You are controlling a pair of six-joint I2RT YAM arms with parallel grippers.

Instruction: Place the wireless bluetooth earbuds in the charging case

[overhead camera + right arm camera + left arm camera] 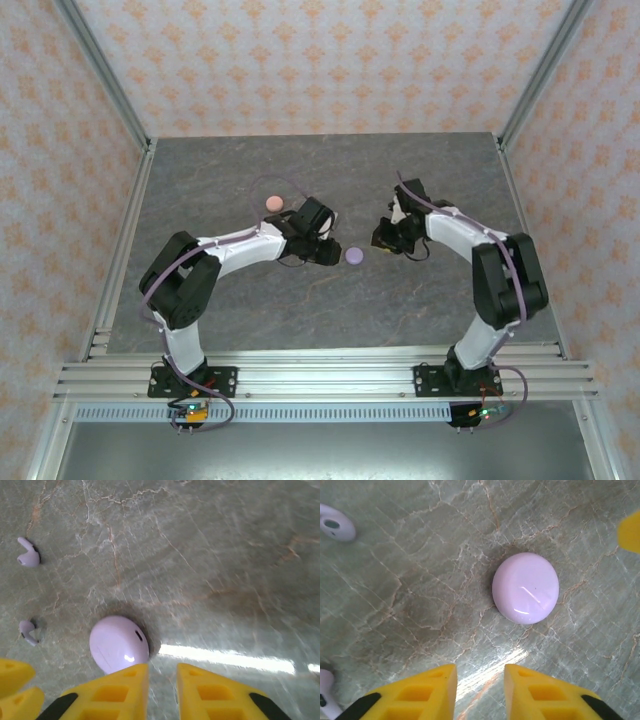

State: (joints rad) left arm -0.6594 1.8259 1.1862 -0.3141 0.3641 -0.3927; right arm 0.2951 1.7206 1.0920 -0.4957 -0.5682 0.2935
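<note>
We counted two cases, a lilac case (354, 256) and a pink case (272, 203), and two lilac earbuds (28, 555). Left gripper (480, 672) and right gripper (162, 672) jaws stood narrowly parted, empty.

Top external camera looks down from behind, far off. Wrist cameras face the surface (410, 595) closely; all three share the lilac case (525, 587).

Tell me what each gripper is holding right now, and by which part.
Nothing is held. The left gripper and the right gripper each show bare grey marbled tabletop between their fingers; the round glossy lilac case lies outside both gaps.
</note>
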